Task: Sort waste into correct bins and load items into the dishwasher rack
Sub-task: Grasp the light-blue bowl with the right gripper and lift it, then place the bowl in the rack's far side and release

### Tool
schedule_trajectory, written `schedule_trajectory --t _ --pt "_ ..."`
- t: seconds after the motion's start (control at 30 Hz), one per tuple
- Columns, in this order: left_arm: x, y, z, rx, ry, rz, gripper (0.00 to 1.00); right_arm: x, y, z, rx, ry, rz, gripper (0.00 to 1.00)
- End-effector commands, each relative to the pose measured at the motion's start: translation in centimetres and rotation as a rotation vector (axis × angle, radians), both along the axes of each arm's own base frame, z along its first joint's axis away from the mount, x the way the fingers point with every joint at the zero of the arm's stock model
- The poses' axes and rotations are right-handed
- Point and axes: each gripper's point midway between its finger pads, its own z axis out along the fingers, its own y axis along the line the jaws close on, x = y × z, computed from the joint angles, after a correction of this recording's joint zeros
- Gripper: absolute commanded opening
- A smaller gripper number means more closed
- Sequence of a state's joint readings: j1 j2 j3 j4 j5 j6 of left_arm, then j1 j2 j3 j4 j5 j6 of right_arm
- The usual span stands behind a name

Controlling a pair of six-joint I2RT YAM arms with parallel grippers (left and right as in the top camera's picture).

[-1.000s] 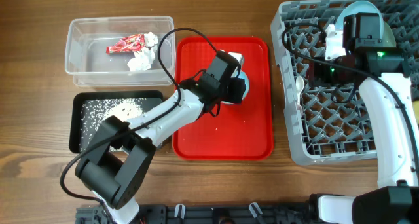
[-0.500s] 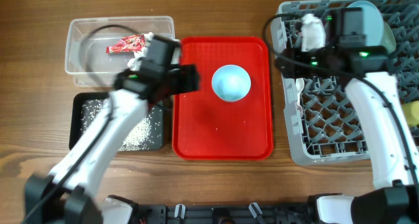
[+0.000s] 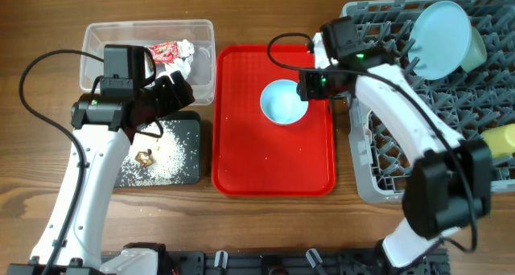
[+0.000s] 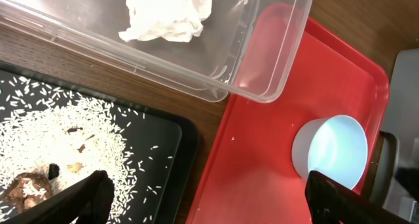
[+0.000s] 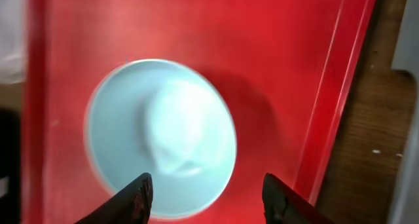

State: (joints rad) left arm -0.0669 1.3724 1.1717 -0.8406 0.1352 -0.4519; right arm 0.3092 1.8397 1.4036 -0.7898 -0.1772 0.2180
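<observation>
surface: wooden table [image 3: 48, 211], brown grain, bare along the front edge.
room: cannot tell, every view ends at the tabletop.
cut off: dishwasher rack [image 3: 402, 158] runs past the right edge of the overhead view; yellow cup [image 3: 504, 138] in it is half out of frame.
hard to read: right wrist view is blurred; mint green bowl [image 3: 476, 47] is mostly hidden behind the light blue plate [image 3: 440, 40], which stands tilted in the rack's far side.
left gripper [image 4: 209, 201]: fingers spread wide, nothing held, over the back right corner of the black tray [image 4: 167, 135].
right gripper [image 5: 208, 196]: fingers apart, empty, above the right rim of the light blue bowl [image 5: 162, 135].
bowl location: upright on the red tray, far-right part, near the rack.
waste: tissue [image 4: 171, 13] and red wrapper [image 3: 163, 51] in the clear tub [image 4: 265, 76]; rice grains [image 4: 65, 129] and brown scraps [image 4: 26, 185] in the black tray.
in the way: left arm [image 3: 88, 158] crosses the tub's front-left corner and the black tray's left side.
</observation>
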Motion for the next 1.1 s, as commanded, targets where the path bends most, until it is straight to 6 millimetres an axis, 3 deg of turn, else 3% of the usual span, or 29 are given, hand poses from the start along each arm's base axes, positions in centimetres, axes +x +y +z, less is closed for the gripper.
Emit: schedule_trajectory --t 0.0,0.13,0.27,0.33,0.47,0.6,0.73,0.87,0.97,1.07 --pt "0.1 0.2 0.6 -0.002 -0.015 0.010 0.96 0.0 -0.2 -3.9 -0.048 0.087 -0.071 0.50" --pt "0.1 0.2 0.6 -0.002 -0.015 0.010 0.96 -0.3 -0.2 -6.9 -0.070 0.147 -0.071 0.40" --pt "0.1 0.2 0.6 -0.002 -0.015 0.010 0.96 0.3 0.0 -7.1 -0.064 0.131 -0.072 0.23" --pt "0.0 0.2 0.6 -0.002 -0.014 0.010 0.96 0.6 0.0 -6.6 -0.061 0.122 -0.073 0.08" --pt "0.1 0.2 0.6 -0.003 -0.015 0.010 0.96 1.6 -0.9 -3.7 -0.063 0.080 -0.091 0.04" --pt "0.1 0.2 0.6 -0.002 -0.015 0.010 0.96 3.7 -2.9 2.2 -0.063 -0.061 -0.114 0.04" --pt "0.1 0.2 0.6 -0.002 -0.015 0.010 0.96 5.7 -8.0 10.5 -0.100 -0.294 -0.208 0.04" --pt "0.1 0.2 0.6 -0.002 -0.015 0.010 0.96 6.4 -15.8 17.7 -0.210 -0.526 -0.350 0.04" --pt "0.1 0.2 0.6 -0.002 -0.015 0.010 0.96 6.2 -22.0 21.0 -0.354 -0.632 -0.457 0.04" --pt "0.1 0.2 0.6 -0.002 -0.015 0.010 0.96 5.4 -28.3 23.0 -0.533 -0.678 -0.563 0.04"
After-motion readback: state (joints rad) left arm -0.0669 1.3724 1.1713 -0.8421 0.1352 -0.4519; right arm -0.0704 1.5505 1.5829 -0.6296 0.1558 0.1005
